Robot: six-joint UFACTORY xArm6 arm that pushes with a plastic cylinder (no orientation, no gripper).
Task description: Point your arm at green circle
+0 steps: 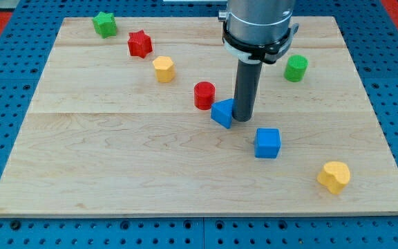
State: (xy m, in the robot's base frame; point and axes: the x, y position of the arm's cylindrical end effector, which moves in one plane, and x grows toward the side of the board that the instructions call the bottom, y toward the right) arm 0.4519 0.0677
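The green circle stands near the view's upper right on the wooden board. My dark rod comes down from the arm at the view's top centre, and my tip rests on the board, touching the right side of a blue block. The tip is well to the left of and below the green circle, apart from it.
A red circle sits left of the blue block. A blue cube lies below and right of the tip. A yellow block is at lower right. A yellow block, a red star and a green star run toward upper left.
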